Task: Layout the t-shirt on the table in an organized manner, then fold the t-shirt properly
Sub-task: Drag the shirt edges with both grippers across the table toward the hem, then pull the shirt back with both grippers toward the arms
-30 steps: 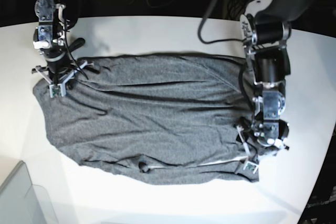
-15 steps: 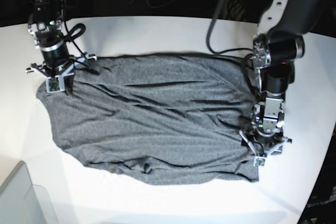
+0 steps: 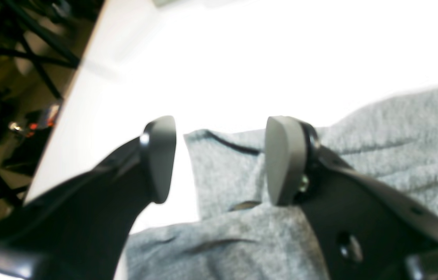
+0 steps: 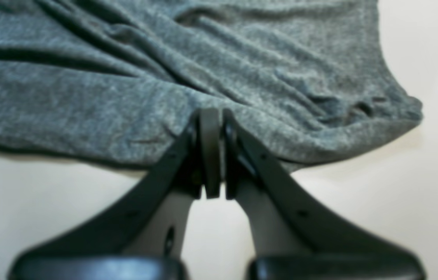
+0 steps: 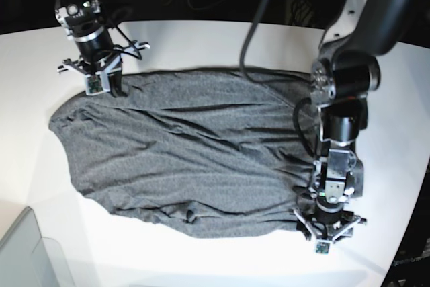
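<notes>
In the left wrist view, the left gripper point(image 3: 219, 159) is standing wide apart, its two grey pads point(image 3: 281, 155) straddling a corner of the t-shirt point(image 3: 358, 155) without pinching it, and the white table point(image 3: 242, 58) is showing beyond. In the right wrist view, the right gripper point(image 4: 212, 151) is shut on nothing above the t-shirt's point(image 4: 125, 77) edge, the fabric lying loose below. In the base view, the t-shirt point(image 5: 195, 152) is lying spread and wrinkled across the table point(image 5: 201, 38), the right gripper point(image 5: 107, 85) hovering shut and empty over its far corner on the picture's left, the left gripper point(image 5: 327, 230) hovering at the near corner on the picture's right.
</notes>
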Robot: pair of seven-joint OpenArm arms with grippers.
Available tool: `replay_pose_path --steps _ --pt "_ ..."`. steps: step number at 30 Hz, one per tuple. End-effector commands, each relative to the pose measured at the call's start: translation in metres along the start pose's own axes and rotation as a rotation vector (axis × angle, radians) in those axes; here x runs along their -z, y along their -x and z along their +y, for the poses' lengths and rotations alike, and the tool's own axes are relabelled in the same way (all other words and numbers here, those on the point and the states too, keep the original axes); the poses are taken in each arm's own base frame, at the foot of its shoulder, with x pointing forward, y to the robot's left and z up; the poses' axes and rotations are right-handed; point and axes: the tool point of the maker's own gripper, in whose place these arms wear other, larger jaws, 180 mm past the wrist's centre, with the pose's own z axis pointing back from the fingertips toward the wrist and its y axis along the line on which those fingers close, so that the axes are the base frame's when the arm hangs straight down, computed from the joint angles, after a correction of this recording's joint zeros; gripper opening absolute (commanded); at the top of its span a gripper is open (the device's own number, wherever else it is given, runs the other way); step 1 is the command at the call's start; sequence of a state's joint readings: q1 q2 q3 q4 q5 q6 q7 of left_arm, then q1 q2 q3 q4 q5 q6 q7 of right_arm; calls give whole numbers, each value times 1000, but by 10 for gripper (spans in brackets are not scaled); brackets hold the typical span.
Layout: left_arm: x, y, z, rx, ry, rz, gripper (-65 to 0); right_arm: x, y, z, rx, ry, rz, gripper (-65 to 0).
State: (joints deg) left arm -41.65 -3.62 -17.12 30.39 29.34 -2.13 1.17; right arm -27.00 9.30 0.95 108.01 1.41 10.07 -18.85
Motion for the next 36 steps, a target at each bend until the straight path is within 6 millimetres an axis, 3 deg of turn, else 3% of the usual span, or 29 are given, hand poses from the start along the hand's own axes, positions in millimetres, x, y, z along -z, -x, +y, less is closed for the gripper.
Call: replay_pose_path --steps 1,3,9,14,19,22,26,31,36 --pt "-3 -14 21 7 -54 -33 -297 -3 -10 5 -5 -14 -38 -650" --pt "-22 -11 30 15 -94 -40 -297 -2 -9 18 -10 -47 -37 -650" --pt "-104 3 19 -51 29 -28 -297 -1 -9 39 -6 -101 -37 -650" --pt "-177 37 15 -75 53 82 -297 -1 -9 40 -6 -104 -37 -650" --pt "-234 85 -3 -83 107 196 -297 -3 -5 38 -4 -99 -24 -544" --pt "-249 115 -18 -128 155 273 -297 -6 0 39 -3 -101 -14 -506" --pt "-251 152 -27 -156 178 372 -298 -7 2 40 -3 -103 -8 -502" --pt "-249 183 8 -211 76 406 -298 -10 8 40 -5 -102 9 -502" --pt "-254 209 27 -227 25 449 -298 -10 10 27 2 -66 14 -502"
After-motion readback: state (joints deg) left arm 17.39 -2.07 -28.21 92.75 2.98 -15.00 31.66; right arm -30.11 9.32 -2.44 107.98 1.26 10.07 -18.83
